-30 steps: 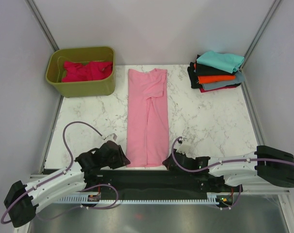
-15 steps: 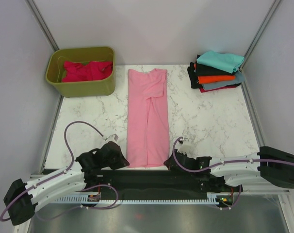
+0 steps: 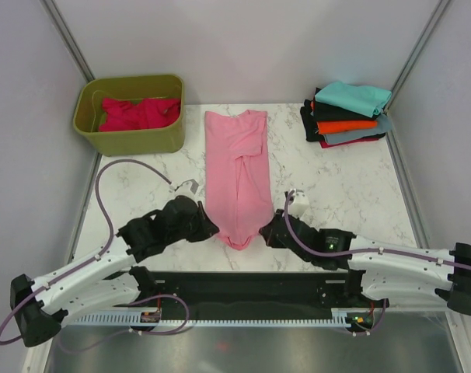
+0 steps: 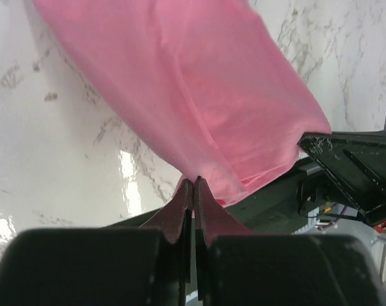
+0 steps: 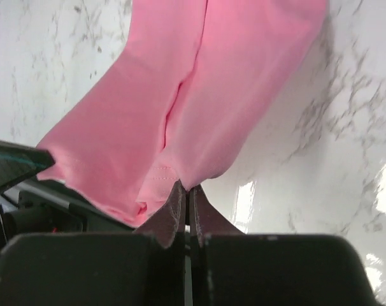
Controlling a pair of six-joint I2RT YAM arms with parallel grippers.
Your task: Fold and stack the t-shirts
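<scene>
The light pink t-shirt [image 3: 235, 167] lies lengthwise on the marble table, folded into a narrow strip. Its near hem is lifted off the table and sags between the two grippers. My left gripper [image 3: 213, 229] is shut on the hem's left corner; the pink cloth [image 4: 199, 95] shows pinched at its tips [image 4: 193, 182]. My right gripper [image 3: 265, 231] is shut on the right corner; the cloth [image 5: 199, 95] shows pinched at its tips [image 5: 185, 186]. A crimson t-shirt [image 3: 138, 113] lies crumpled in the tub. Folded teal [image 3: 352, 96], black, orange and grey-blue shirts are stacked at the back right.
The olive-green tub [image 3: 130, 116] stands at the back left corner. Grey walls close the table on three sides. A black rail [image 3: 243, 287] with the arm bases runs along the near edge.
Both grippers have moved away from the near edge with the pink hem, lifting it and carrying it toward the shirt's middle. The visible strip is now shorter.
</scene>
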